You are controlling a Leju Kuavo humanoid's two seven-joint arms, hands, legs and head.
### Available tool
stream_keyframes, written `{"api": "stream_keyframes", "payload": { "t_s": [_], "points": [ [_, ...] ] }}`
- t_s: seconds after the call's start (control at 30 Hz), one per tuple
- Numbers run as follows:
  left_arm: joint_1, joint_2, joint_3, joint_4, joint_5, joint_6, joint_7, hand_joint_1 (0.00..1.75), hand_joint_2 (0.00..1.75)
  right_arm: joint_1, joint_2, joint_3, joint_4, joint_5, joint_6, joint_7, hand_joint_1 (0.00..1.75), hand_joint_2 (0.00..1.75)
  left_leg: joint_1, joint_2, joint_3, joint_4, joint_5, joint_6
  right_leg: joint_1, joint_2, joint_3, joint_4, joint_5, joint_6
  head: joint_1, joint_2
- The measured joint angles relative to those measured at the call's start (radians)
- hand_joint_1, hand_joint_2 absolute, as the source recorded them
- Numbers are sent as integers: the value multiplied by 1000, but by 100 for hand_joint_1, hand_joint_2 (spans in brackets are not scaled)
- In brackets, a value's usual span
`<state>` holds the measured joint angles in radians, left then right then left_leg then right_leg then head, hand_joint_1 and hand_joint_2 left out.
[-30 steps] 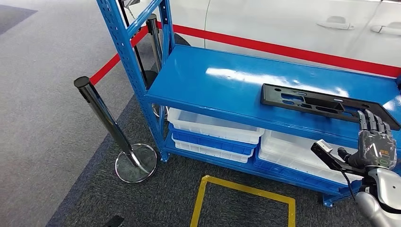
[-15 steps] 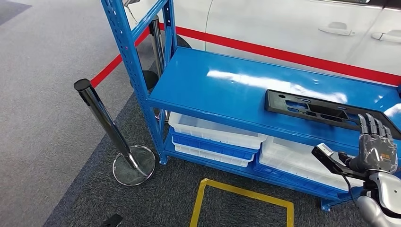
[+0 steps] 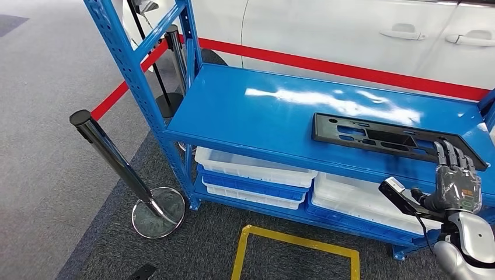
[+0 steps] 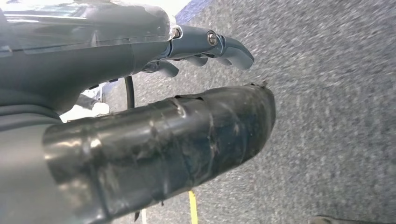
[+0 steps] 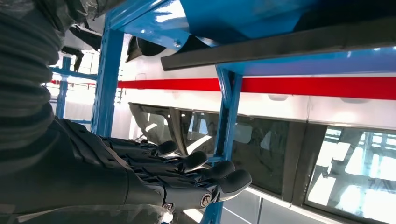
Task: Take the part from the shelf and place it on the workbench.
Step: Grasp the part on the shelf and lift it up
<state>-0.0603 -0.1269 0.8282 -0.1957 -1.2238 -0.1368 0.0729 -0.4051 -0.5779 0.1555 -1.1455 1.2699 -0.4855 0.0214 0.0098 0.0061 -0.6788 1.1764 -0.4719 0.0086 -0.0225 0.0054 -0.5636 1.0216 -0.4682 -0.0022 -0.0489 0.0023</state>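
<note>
A long flat black plastic part with cut-outs lies on the blue shelf board, toward its right end. My right hand is raised just in front of the shelf's front edge, close to the part's right end, fingers straight and apart, holding nothing. In the right wrist view the same hand has its fingers extended, and the part's dark edge runs along the shelf. The left wrist view has my left hand hanging over grey carpet, fingers loosely extended and empty.
The blue rack has white and blue trays on its lower level. A chrome stanchion post with a red belt stands left of the rack. A white car is behind. A yellow floor marking lies in front.
The camera has shifted, so the whole scene slid left and down a little. My right hand stays near the part's right end, slightly closer to the shelf edge.
</note>
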Motion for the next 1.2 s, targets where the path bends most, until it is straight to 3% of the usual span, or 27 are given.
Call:
{"api": "stream_keyframes", "payload": {
  "t_s": [0.07, 0.23, 0.3, 0.37, 0.4, 0.43, 0.5, 0.57, 0.67, 0.77, 0.8, 0.87, 0.9, 0.93, 0.97, 1.03, 1.07, 1.13, 1.2],
  "points": [
    [-1, 0, 0, 0, 0, 0, 0, 0, 0, -2, 6, 1, 0, 2, 1, 0, 0, 175, -2, -2, 44, -111, 46, 6, 4, 2, 5, 5, -11, 10, 0, 0],
    [-4, -1, -1, 1, 0, -1, 6, 0, 0, -4, 16, 2, 1, 6, 9, 4, 0, 175, -2, -5, 65, -151, 41, 31, 3, 1, 1, 17, -27, 33, 3, 0],
    [-6, -1, -1, 1, 0, -2, 7, 0, 0, -8, 18, 3, 2, 8, 15, 6, 0, 175, 0, -5, 76, -160, 39, 43, 1, -1, -46, 107, -66, 39, 5, 0],
    [-8, 0, -1, 1, 0, -3, 7, 0, 0, -7, 21, 4, 4, 12, 19, 8, 0, 175, -2, -5, 81, -160, 33, 49, 0, -1, -127, 238, -107, 44, 6, 0],
    [-8, 0, -1, 1, 0, -3, 7, 0, 0, -5, 23, 4, 6, 13, 19, 8, 0, 175, -3, -6, 84, -159, 30, 50, 0, -1, -156, 276, -107, 45, 6, 0],
    [-8, 0, -1, 1, 0, -4, 7, 0, 0, -3, 25, 6, 7, 13, 19, 9, 0, 175, -4, -7, 89, -159, 25, 51, -1, -1, -168, 277, -88, 44, 6, 0],
    [-7, -1, -1, 1, 0, -4, 6, 0, 0, -1, 27, 7, 8, 14, 18, 12, 0, 175, -6, -8, 104, -157, 15, 49, 1, -2, -131, 167, -2, 37, 6, 0],
    [-8, -2, -1, 1, 0, -4, 4, 0, 0, -3, 28, 8, 9, 14, 17, 16, 0, 175, -10, -8, 115, -157, 5, 43, 9, -7, -76, 45, 49, 24, 6, 0],
    [-11, -4, -1, 1, 0, -3, -1, 0, 0, -5, 30, 9, 9, 14, 17, 18, 0, 175, -10, -6, 116, -160, -1, 29, 19, -9, -54, 0, 45, 12, 5, 0],
    [-12, -4, -1, 1, 0, -3, -1, 0, 0, -2, 30, 10, 9, 12, 15, 19, 0, 175, -8, -4, 109, -127, -25, 11, 10, -8, -34, -20, 46, -4, 3, 0],
    [-12, -4, -1, 1, 0, -3, -1, 0, 0, -1, 31, 10, 10, 11, 14, 17, 0, 175, -7, -4, 86, -80, -47, 7, 7, -9, -26, -25, 44, -10, 2, 0],
    [-11, -3, -2, 1, 0, -3, -1, 0, 0, 2, 33, 10, 12, 8, 12, 14, 0, 175, -5, -5, 12, 55, -99, 2, 8, -9, -18, -27, 38, -15, 1, 0],
    [-10, -3, -2, 1, 0, -3, -1, 0, 0, 4, 34, 10, 14, 6, 13, 12, 0, 175, -4, -4, -23, 108, -110, -1, 8, -9, -15, -26, 34, -15, 1, 0],
    [-9, -3, -2, 1, 0, -3, -1, 0, 0, 7, 36, 10, 17, 5, 13, 11, 0, 175, -3, -4, -41, 127, -100, -2, 8, -8, -10, -26, 29, -15, 1, 0],
    [-8, -3, -2, 1, -1, -3, 0, 0, 0, 9, 37, 11, 19, 5, 13, 11, 0, 175, -2, -4, -40, 105, -71, -2, 8, -7, -4, -25, 25, -13, 0, 0],
    [-7, -2, -2, 1, -1, -3, 0, 0, 0, 10, 40, 11, 23, 5, 14, 11, 0, 175, -1, -4, 11, -29, 14, 2, 8, -5, 8, -22, 13, -7, 1, 0],
    [-8, -2, -3, 1, -2, -4, 0, 0, 0, 9, 40, 11, 25, 5, 15, 11, 0, 175, -2, -5, 39, -94, 40, 6, 10, -4, 12, -19, 7, -3, 1, 0],
    [-10, -1, -4, 1, -2, -6, 0, 0, 0, 5, 41, 11, 28, 5, 18, 11, 0, 175, -5, -6, 63, -154, 51, 15, 14, -3, 12, -16, 0, 8, 2, 0],
    [-12, -2, -6, 1, -3, -8, 0, 0, 0, 2, 41, 12, 31, 5, 19, 11, 0, 175, -6, -7, 66, -159, 48, 26, 14, -4, 12, -17, -3, 19, 1, 0]
  ]
}}
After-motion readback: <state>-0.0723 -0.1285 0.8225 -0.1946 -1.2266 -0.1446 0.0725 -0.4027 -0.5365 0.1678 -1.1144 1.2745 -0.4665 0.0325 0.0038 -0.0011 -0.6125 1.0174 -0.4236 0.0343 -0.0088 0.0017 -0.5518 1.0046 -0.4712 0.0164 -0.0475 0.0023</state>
